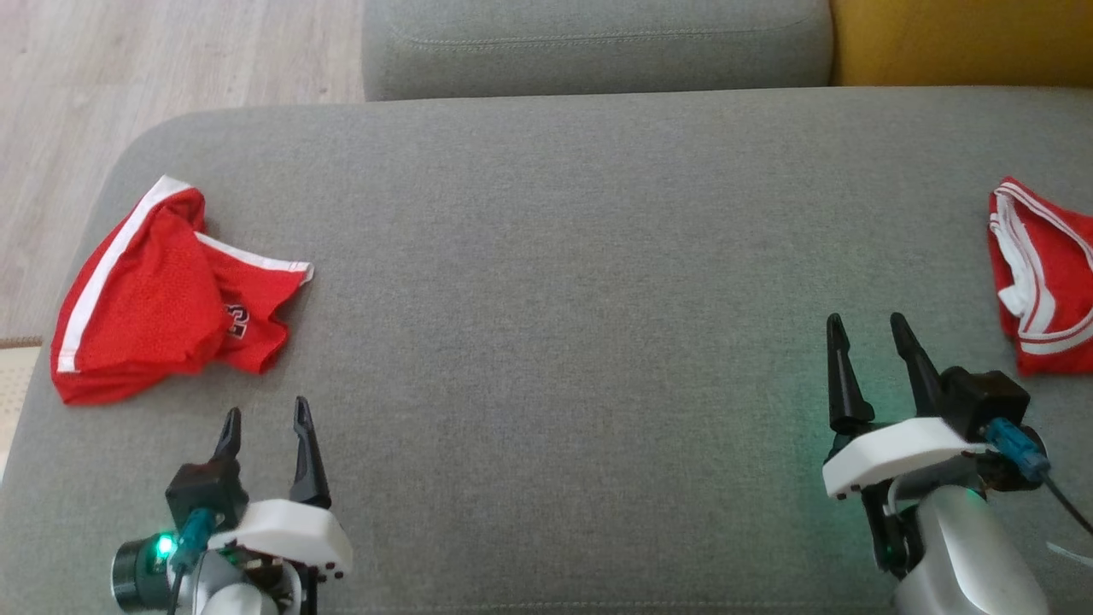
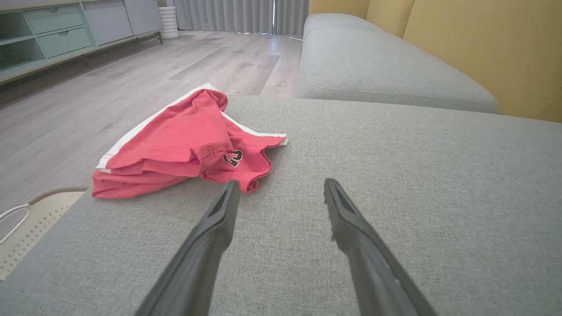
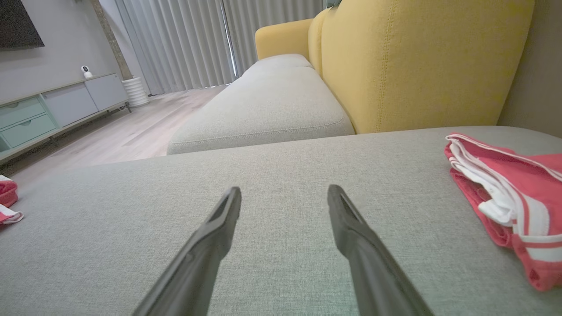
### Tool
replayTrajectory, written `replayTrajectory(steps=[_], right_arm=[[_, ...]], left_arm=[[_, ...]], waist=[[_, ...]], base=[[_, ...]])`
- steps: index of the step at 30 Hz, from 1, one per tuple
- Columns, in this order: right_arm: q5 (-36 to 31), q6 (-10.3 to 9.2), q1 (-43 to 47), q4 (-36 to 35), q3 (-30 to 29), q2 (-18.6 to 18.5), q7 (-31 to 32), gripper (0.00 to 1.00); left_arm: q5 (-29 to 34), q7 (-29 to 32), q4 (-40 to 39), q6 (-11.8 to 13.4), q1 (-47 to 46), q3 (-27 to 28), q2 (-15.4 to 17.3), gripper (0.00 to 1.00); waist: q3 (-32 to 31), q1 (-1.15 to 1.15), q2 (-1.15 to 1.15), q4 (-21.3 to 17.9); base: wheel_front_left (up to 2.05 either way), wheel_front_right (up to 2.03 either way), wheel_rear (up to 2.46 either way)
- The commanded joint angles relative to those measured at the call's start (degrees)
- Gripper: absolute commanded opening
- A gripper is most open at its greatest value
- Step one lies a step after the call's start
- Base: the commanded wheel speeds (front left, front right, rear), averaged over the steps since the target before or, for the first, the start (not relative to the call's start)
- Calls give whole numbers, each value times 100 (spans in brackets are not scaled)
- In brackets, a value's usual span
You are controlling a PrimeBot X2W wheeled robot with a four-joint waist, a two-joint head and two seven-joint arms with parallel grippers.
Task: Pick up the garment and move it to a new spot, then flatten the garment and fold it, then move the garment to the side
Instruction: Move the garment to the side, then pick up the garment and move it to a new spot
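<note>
Left gripper (image 1: pixel 266 408) and right gripper (image 1: pixel 866 318), jaws wide and empty, over grey cushion (image 1: pixel 555 299); crumpled red garment (image 1: pixel 162 299) near left gripper at cushion's left end; folded red garment (image 1: pixel 1046 273) at right edge.

Grey sofa (image 1: pixel 555 256), yellow backrest (image 3: pixel 417 66), wood floor (image 2: pixel 131 87).

The left garment (image 1: pixel 162 299) is red with a white side stripe and a black number outlined white. The right garment (image 1: pixel 1046 273) is red with white double stripes. The sofa seat (image 1: pixel 555 299) is plain grey weave, the backrest (image 1: pixel 965 43) mustard yellow, the floor (image 1: pixel 171 51) pale wood grain. The left claw (image 1: pixel 266 407) and right claw (image 1: pixel 867 317) are black over white housings
</note>
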Motion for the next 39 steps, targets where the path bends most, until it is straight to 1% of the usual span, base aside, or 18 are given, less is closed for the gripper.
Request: replayTrajectory(steps=[1, 5, 8, 17, 30, 33, 39], right_arm=[[11, 36, -70, -149, 146, 19, -53, 100], [2, 36, -105, -142, 169, 19, -53, 100], [10, 36, -107, -156, 176, 19, -53, 100], [11, 36, -118, -65, 181, 19, -53, 100], [-69, 36, -162, 5, 250, 19, -53, 100], [-48, 36, -184, 24, 330, 19, -53, 100], [-86, 36, -285, 25, 450, 19, -53, 100]], left_arm=[[15, -31, -204, 12, -188, 151, 47, 100], [-5, -31, -204, -13, -231, 92, 47, 100], [-2, -31, -206, -15, -279, 30, 47, 100], [-60, -31, -248, 33, -324, -72, 47, 100], [-113, -31, -240, 114, -189, 424, 47, 100], [-129, -31, -256, 115, -138, 556, 47, 100], [-239, -31, -342, 110, -73, 737, 47, 100]], waist=[[14, 0, 0, 19], [61, 0, 0, 154], [82, 0, 0, 373], [142, 0, 0, 1373], [218, 0, 0, 2862], [233, 0, 0, 3010], [322, 0, 0, 3030]], base=[[0, 0, 0], [0, 0, 0], [0, 0, 0], [0, 0, 0], [0, 0, 0], [0, 0, 0], [0, 0, 0]])
